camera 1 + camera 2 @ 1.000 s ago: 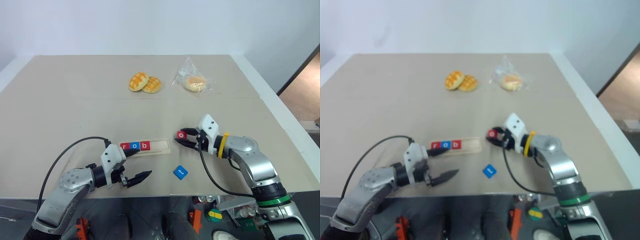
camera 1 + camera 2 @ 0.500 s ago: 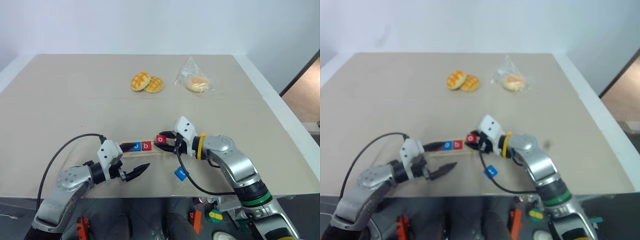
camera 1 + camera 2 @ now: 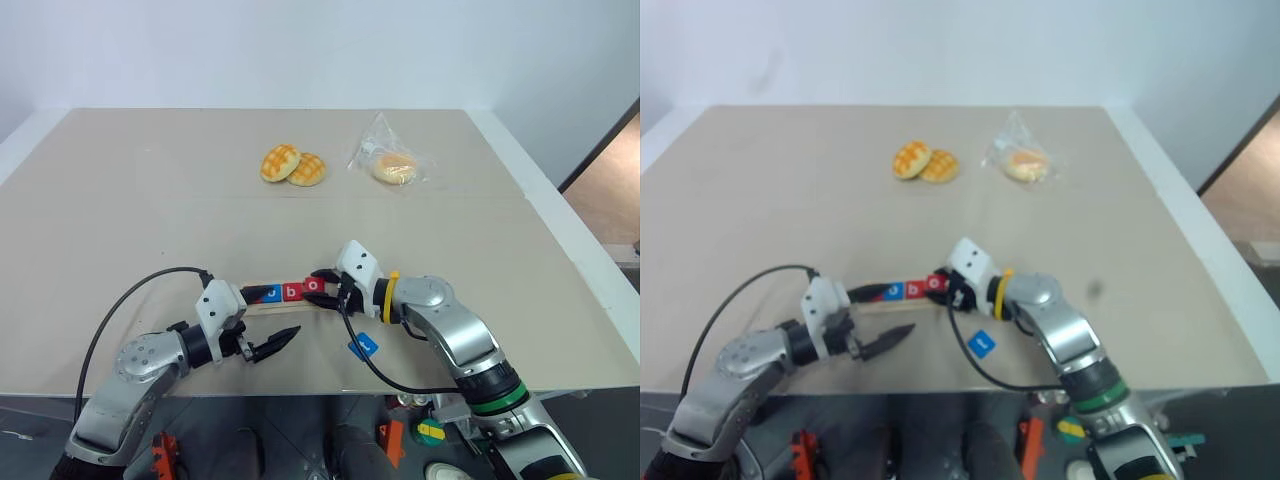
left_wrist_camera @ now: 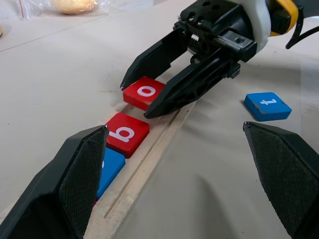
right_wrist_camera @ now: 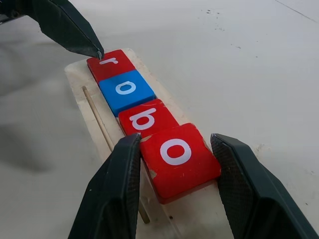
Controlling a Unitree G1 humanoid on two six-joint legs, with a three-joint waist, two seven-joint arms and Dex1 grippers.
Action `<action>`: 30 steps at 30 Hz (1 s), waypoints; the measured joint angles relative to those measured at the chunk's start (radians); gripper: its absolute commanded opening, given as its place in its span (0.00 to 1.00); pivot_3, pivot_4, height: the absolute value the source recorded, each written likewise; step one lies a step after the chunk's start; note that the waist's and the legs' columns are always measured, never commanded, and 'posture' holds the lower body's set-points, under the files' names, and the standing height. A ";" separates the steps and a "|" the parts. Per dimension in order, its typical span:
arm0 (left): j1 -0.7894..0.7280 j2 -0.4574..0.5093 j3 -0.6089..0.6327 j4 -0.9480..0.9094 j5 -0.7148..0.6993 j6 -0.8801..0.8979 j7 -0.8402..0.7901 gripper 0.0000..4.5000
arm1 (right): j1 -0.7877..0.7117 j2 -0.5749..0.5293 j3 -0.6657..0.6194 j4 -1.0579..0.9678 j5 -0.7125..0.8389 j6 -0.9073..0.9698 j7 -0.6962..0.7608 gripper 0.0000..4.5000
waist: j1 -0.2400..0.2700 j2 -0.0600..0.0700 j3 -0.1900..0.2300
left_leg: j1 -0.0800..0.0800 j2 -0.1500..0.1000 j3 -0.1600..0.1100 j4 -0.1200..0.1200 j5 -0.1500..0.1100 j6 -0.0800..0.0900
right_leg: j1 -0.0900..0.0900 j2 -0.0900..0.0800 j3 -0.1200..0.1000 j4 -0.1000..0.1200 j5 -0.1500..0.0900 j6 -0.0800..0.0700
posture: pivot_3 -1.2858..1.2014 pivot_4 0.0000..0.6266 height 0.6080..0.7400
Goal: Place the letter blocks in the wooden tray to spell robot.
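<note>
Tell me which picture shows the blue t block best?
The left wrist view: the blue t block lies big and flat on the table there, and its white letter reads clearly. Both eye views show it as a little blue square near the table's front edge, below the right arm, its letter too small to read.

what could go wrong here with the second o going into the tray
1. The red o in the right gripper sits close against the b; pushed further it may shove the b and the row along the tray.
2. It looks tilted rather than flat, so on release it may rest on the tray's edge.
3. The left gripper has one finger at the r; a bump could shift that end.
</note>
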 measured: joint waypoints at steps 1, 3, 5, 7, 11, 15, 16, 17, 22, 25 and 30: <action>0.000 0.000 0.000 0.000 0.000 0.000 0.000 1.00 | 0.000 0.000 0.001 0.004 -0.002 -0.003 0.000 0.36 | 0.000 0.000 0.000 | 0.000 0.000 0.000 0.000 0.000 0.000 | 0.000 0.000 0.000 0.000 0.000 0.000 | 0.52 0.24 1.00; 0.000 0.001 -0.001 -0.001 0.003 0.000 0.002 1.00 | 0.000 0.000 0.002 0.012 -0.009 -0.010 0.001 0.36 | 0.000 0.000 0.000 | 0.000 0.000 0.000 0.000 0.000 0.000 | 0.000 0.000 0.000 0.000 0.000 0.000 | 0.52 0.24 1.00; 0.001 0.001 -0.002 -0.002 0.007 0.001 0.006 1.00 | 0.001 0.000 0.003 0.017 -0.012 -0.015 0.002 0.36 | 0.000 0.000 0.000 | 0.000 0.000 0.000 0.000 0.000 0.000 | 0.000 0.000 0.000 0.000 0.000 0.000 | 0.52 0.24 1.00; 0.002 0.001 -0.002 -0.004 0.010 0.001 0.009 1.00 | 0.001 0.001 0.003 0.020 -0.014 -0.022 0.003 0.36 | 0.000 0.000 0.000 | 0.000 0.000 0.000 0.000 0.000 0.000 | 0.000 0.000 0.000 0.000 0.000 0.000 | 0.52 0.24 1.00; 0.002 0.001 -0.003 -0.008 0.015 0.002 0.010 1.00 | 0.001 0.002 0.003 0.029 -0.020 -0.031 0.005 0.36 | 0.000 0.000 0.000 | 0.000 0.000 0.000 0.000 0.000 0.000 | 0.000 0.000 0.000 0.000 0.000 0.000 | 0.52 0.24 1.00; 0.002 0.001 -0.003 -0.008 0.016 0.002 0.010 1.00 | 0.005 0.005 0.004 0.033 -0.020 -0.031 0.008 0.36 | 0.000 0.000 0.000 | 0.000 0.000 0.000 0.000 0.000 0.000 | 0.000 0.000 0.000 0.000 0.000 0.000 | 0.52 0.24 1.00; 0.002 0.001 -0.003 -0.008 0.017 0.002 0.010 1.00 | 0.005 0.006 0.004 0.033 -0.021 -0.031 0.008 0.36 | 0.000 0.000 0.000 | 0.000 0.000 0.000 0.000 0.000 0.000 | 0.000 0.000 0.000 0.000 0.000 0.000 | 0.52 0.24 1.00; 0.002 0.001 -0.004 -0.008 0.017 0.003 0.011 1.00 | 0.005 0.008 0.004 0.033 -0.020 -0.031 0.009 0.36 | 0.000 0.000 0.000 | 0.000 0.000 0.000 0.000 0.000 0.000 | 0.000 0.000 0.000 0.000 0.000 0.000 | 0.52 0.24 1.00; 0.004 0.001 -0.006 -0.019 0.018 0.013 0.011 1.00 | 0.005 0.015 0.005 0.033 -0.021 -0.031 0.012 0.59 | 0.000 0.000 0.000 | 0.000 0.000 0.000 0.000 0.000 0.000 | 0.000 0.000 0.000 0.000 0.000 0.000 | 0.52 0.24 1.00; 0.004 0.001 -0.010 -0.020 0.019 0.015 0.011 1.00 | 0.004 0.019 0.005 0.038 -0.020 -0.031 0.014 0.82 | 0.000 0.000 0.000 | 0.000 0.000 0.000 0.000 0.000 0.000 | 0.000 0.000 0.000 0.000 0.000 0.000 | 0.52 0.24 1.00; 0.008 0.001 -0.011 -0.021 0.020 0.017 0.011 1.00 | -0.001 0.027 0.005 0.045 -0.020 -0.033 0.023 1.00 | 0.000 0.000 0.000 | 0.000 0.000 0.000 0.000 0.000 0.000 | 0.000 0.000 0.000 0.000 0.000 0.000 | 0.52 0.24 1.00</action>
